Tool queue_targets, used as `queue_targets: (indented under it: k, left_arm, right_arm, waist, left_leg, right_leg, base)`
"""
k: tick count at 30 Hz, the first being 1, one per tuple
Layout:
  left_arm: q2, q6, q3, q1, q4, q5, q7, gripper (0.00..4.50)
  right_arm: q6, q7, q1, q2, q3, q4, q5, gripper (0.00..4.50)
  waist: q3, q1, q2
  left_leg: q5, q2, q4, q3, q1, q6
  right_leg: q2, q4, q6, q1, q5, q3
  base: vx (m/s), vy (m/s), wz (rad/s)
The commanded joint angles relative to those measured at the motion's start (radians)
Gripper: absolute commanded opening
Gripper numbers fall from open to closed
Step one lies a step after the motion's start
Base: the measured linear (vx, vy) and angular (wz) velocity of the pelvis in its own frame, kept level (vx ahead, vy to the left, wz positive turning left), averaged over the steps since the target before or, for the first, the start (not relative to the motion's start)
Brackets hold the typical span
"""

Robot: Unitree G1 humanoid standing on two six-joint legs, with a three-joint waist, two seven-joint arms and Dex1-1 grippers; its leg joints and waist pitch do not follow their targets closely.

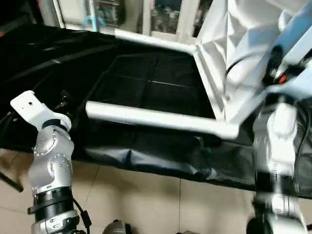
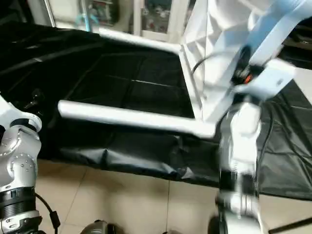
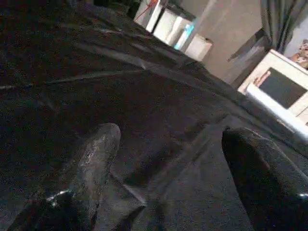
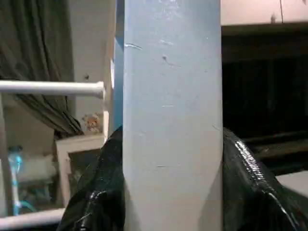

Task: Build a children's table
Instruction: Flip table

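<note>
A black, wrinkled sheet [image 1: 146, 146] covers the counter, its front edge hanging in folds above the floor; the floor [image 1: 146, 204] is laid with pale beige tiles with thin grout lines. Behind the counter stands white-framed shelving [image 1: 165, 17] with small blurred items; grey curtains [image 4: 43, 57] hang beside a white cabinet [image 3: 281, 89] with a dark panel.

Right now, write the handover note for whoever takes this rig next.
Left gripper: jaws open, empty, low over the black cloth.
Right gripper: jaws shut on the tabletop's edge.
Tabletop stands tipped up on its edge on the cloth, ribbed underside facing the robot's left.
Done: all four legs stick out sideways from its corners.
Left: stand the table upright.
</note>
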Motion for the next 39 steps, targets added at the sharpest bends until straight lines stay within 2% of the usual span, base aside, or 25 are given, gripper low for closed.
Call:
queue_targets:
  k: [1,4,5,8,9,10,11,13,15,17,18,19,20,21,22,23,24,25,26,27,28,30,33,38,39]
  left_arm:
    - [0.010,-0.019,-0.031,0.017,-0.004,0.024,-0.025,3.87]
    - [0.033,-0.040,-0.076,0.033,-0.029,0.029,-0.106,3.87]
    - [0.057,-0.042,-0.130,0.047,-0.053,0.041,-0.174,3.87]
    - [0.095,-0.040,-0.237,0.071,-0.104,0.058,-0.304,3.87]
    - [0.095,-0.040,-0.237,0.071,-0.104,0.058,-0.304,3.87]
    - [0.121,-0.030,-0.286,0.078,-0.125,0.065,-0.360,3.87]
    - [0.136,-0.022,-0.313,0.081,-0.135,0.073,-0.387,3.87]
    - [0.169,0.000,-0.379,0.091,-0.165,0.094,-0.443,3.87]
    - [0.190,0.004,-0.431,0.097,-0.192,0.110,-0.484,3.87]
    - [0.199,0.005,-0.458,0.097,-0.209,0.119,-0.506,3.87]
    - [0.199,0.006,-0.464,0.098,-0.214,0.124,-0.513,3.87]
    - [0.201,0.001,-0.484,0.096,-0.231,0.129,-0.533,3.87]
    - [0.202,0.000,-0.491,0.095,-0.237,0.130,-0.540,3.87]
    - [0.201,0.004,-0.500,0.096,-0.246,0.127,-0.547,3.87]
    - [0.195,0.000,-0.510,0.100,-0.258,0.123,-0.545,3.87]
    - [0.195,0.000,-0.510,0.100,-0.258,0.123,-0.545,3.87]
    - [0.179,-0.001,-0.513,0.110,-0.266,0.123,-0.529,3.87]
    - [0.174,0.000,-0.515,0.115,-0.268,0.124,-0.525,3.87]
    - [0.170,-0.003,-0.529,0.127,-0.274,0.140,-0.517,3.87]
    - [0.169,-0.005,-0.534,0.130,-0.276,0.145,-0.514,3.87]
    - [0.170,-0.005,-0.543,0.136,-0.280,0.150,-0.517,3.87]
    - [0.189,-0.033,-0.604,0.148,-0.292,0.192,-0.560,3.87]
    - [0.238,-0.104,-0.682,0.150,-0.293,0.267,-0.625,3.87]
    - [0.295,-0.122,-0.700,0.143,-0.350,0.230,-0.743,3.87]
    - [0.325,-0.057,-0.679,0.151,-0.418,0.141,-0.804,3.87]
  right_arm:
    - [0.029,-0.011,0.018,-0.007,0.029,-0.097,-0.052,1.80]
    - [0.092,-0.007,0.070,0.001,0.052,-0.108,-0.078,1.79]
    - [0.124,-0.005,0.084,0.003,0.061,-0.088,-0.083,1.79]
    - [0.199,0.009,0.099,0.000,0.072,-0.055,-0.059,1.79]
    - [0.199,0.009,0.099,0.000,0.072,-0.055,-0.059,2.13]
    - [0.218,0.025,0.100,0.004,0.076,-0.043,-0.035,2.47]
    - [0.225,0.032,0.101,0.007,0.077,-0.038,-0.024,2.47]
    - [0.223,0.062,0.108,0.008,0.083,-0.027,-0.012,2.55]
    - [0.225,0.089,0.121,0.008,0.088,-0.037,0.003,2.66]
    - [0.233,0.113,0.132,0.008,0.093,-0.053,0.021,2.89]
    - [0.242,0.122,0.137,0.007,0.094,-0.061,0.029,2.94]
    - [0.253,0.173,0.155,0.009,0.101,-0.091,0.077,3.00]
    - [0.256,0.190,0.161,0.010,0.103,-0.101,0.093,3.11]
    - [0.247,0.197,0.177,0.004,0.106,-0.122,0.092,3.23]
    - [0.242,0.221,0.206,-0.009,0.115,-0.158,0.095,3.23]
    - [0.242,0.222,0.207,-0.010,0.115,-0.158,0.095,3.36]
    - [0.229,0.253,0.242,-0.020,0.122,-0.195,0.106,3.36]
    - [0.226,0.267,0.253,-0.023,0.123,-0.208,0.114,3.54]
    - [0.224,0.278,0.277,-0.022,0.119,-0.231,0.125,3.66]
    - [0.224,0.280,0.284,-0.021,0.118,-0.238,0.128,3.74]
    - [0.226,0.285,0.294,-0.020,0.117,-0.247,0.135,3.80]
    - [0.236,0.294,0.334,-0.024,0.115,-0.279,0.138,3.98]
    - [0.241,0.282,0.381,-0.021,0.114,-0.317,0.127,4.24]
    - [0.236,0.311,0.450,-0.024,0.119,-0.381,0.154,4.31]
    - [0.236,0.349,0.475,-0.035,0.131,-0.396,0.172,4.31]
  waist:
    - [-0.082,-0.009,-0.012]
    - [-0.080,-0.012,-0.009]
    - [-0.078,-0.015,-0.010]
    - [-0.070,-0.025,-0.009]
    - [-0.068,-0.029,-0.009]
    - [-0.069,-0.033,-0.010]
    - [-0.074,-0.040,-0.016]
    - [-0.072,-0.047,-0.019]
    - [-0.072,-0.054,-0.029]
    - [-0.074,-0.056,-0.031]
    - [-0.075,-0.058,-0.031]
    - [-0.074,-0.058,-0.022]
    - [-0.075,-0.058,-0.025]
    - [-0.072,-0.055,-0.022]
    - [-0.072,-0.055,-0.018]
    - [-0.073,-0.054,-0.020]
    - [-0.074,-0.054,-0.014]
    - [-0.073,-0.053,-0.019]
    - [-0.073,-0.050,-0.009]
    - [-0.072,-0.052,-0.016]
    - [-0.074,-0.052,-0.016]
    - [-0.073,-0.049,-0.009]
    - [-0.074,-0.045,-0.007]
    - [-0.070,-0.047,-0.006]
    - [-0.068,-0.049,-0.008]
  left_leg:
    - [-0.239,0.059,-0.094,-0.036,0.057,-0.052]
    - [-0.265,0.059,-0.097,-0.038,0.058,-0.063]
    - [-0.290,0.059,-0.100,-0.038,0.061,-0.073]
    - [-0.425,0.061,-0.112,-0.043,0.076,-0.123]
    - [-0.500,0.061,-0.116,-0.046,0.086,-0.152]
    - [-0.520,0.061,-0.119,-0.050,0.085,-0.162]
    - [-0.527,0.060,-0.122,-0.053,0.084,-0.169]
    - [-0.526,0.060,-0.128,-0.056,0.074,-0.170]
    - [-0.567,0.060,-0.124,-0.054,0.082,-0.172]
    - [-0.552,0.060,-0.121,-0.055,0.079,-0.160]
    - [-0.522,0.062,-0.123,-0.057,0.071,-0.154]
    - [-0.507,0.062,-0.124,-0.057,0.070,-0.156]
    - [-0.512,0.061,-0.123,-0.055,0.072,-0.149]
    - [-0.523,0.063,-0.123,-0.054,0.077,-0.148]
    - [-0.537,0.063,-0.123,-0.055,0.078,-0.152]
    - [-0.531,0.063,-0.123,-0.055,0.077,-0.152]
    - [-0.524,0.063,-0.123,-0.055,0.077,-0.153]
    - [-0.517,0.064,-0.122,-0.053,0.075,-0.145]
    - [-0.517,0.064,-0.123,-0.055,0.075,-0.144]
    - [-0.514,0.063,-0.122,-0.054,0.073,-0.137]
    - [-0.510,0.063,-0.122,-0.055,0.073,-0.136]
    - [-0.494,0.065,-0.124,-0.055,0.073,-0.133]
    - [-0.477,0.065,-0.124,-0.054,0.075,-0.125]
    - [-0.505,0.066,-0.128,-0.054,0.075,-0.124]
    - [-0.513,0.066,-0.128,-0.054,0.074,-0.122]
  right_leg:
    - [-0.041,-0.071,-0.085,0.028,-0.201,0.028]
    - [-0.041,-0.075,-0.075,0.025,-0.222,0.030]
    - [-0.041,-0.078,-0.070,0.020,-0.243,0.031]
    - [-0.036,-0.089,-0.052,0.006,-0.339,0.029]
    - [-0.034,-0.094,-0.048,0.001,-0.378,0.028]
    - [-0.034,-0.093,-0.049,0.003,-0.378,0.027]
    - [-0.037,-0.094,-0.049,0.010,-0.354,0.026]
    - [-0.039,-0.094,-0.051,0.016,-0.341,0.026]
    - [-0.042,-0.100,-0.055,0.010,-0.386,0.027]
    - [-0.048,-0.101,-0.066,0.014,-0.393,0.031]
    - [-0.049,-0.096,-0.069,0.021,-0.371,0.031]
    - [-0.048,-0.094,-0.071,0.022,-0.354,0.031]
    - [-0.046,-0.098,-0.068,0.022,-0.350,0.031]
    - [-0.045,-0.100,-0.070,0.016,-0.351,0.032]
    - [-0.044,-0.100,-0.075,0.016,-0.355,0.032]
    - [-0.044,-0.099,-0.078,0.018,-0.348,0.032]
    - [-0.044,-0.097,-0.084,0.019,-0.335,0.032]
    - [-0.044,-0.098,-0.086,0.021,-0.322,0.034]
    - [-0.045,-0.097,-0.087,0.021,-0.318,0.035]
    - [-0.044,-0.099,-0.087,0.021,-0.324,0.035]
    - [-0.044,-0.098,-0.087,0.023,-0.327,0.034]
    - [-0.042,-0.101,-0.088,0.023,-0.308,0.035]
    - [-0.041,-0.098,-0.092,0.023,-0.285,0.036]
    - [-0.045,-0.097,-0.105,0.024,-0.326,0.037]
    - [-0.046,-0.098,-0.109,0.022,-0.342,0.037]
  base:
    - [0.000,0.000,0.00]
    - [0.000,0.000,0.00]
    - [0.000,0.000,0.00]
    - [0.000,0.000,0.00]
    - [0.000,0.000,0.00]
    - [0.000,0.000,0.00]
    - [0.000,0.000,0.00]
    - [0.000,0.000,0.00]
    - [0.000,0.000,0.00]
    - [0.000,0.000,0.00]
    - [0.000,0.000,0.00]
    - [0.000,0.000,0.00]
    - [0.000,0.000,0.00]
    - [0.000,0.000,0.00]
    - [0.000,0.000,0.00]
    - [0.000,0.000,0.00]
    - [0.000,0.000,0.00]
    - [0.000,0.000,0.00]
    - [0.000,0.000,0.00]
    - [0.000,0.000,0.00]
    - [0.000,0.000,0.00]
    - [0.000,0.000,0.00]
    - [0.000,0.000,0.00]
    - [0.000,0.000,0.00]
    - [0.000,0.000,0.00]
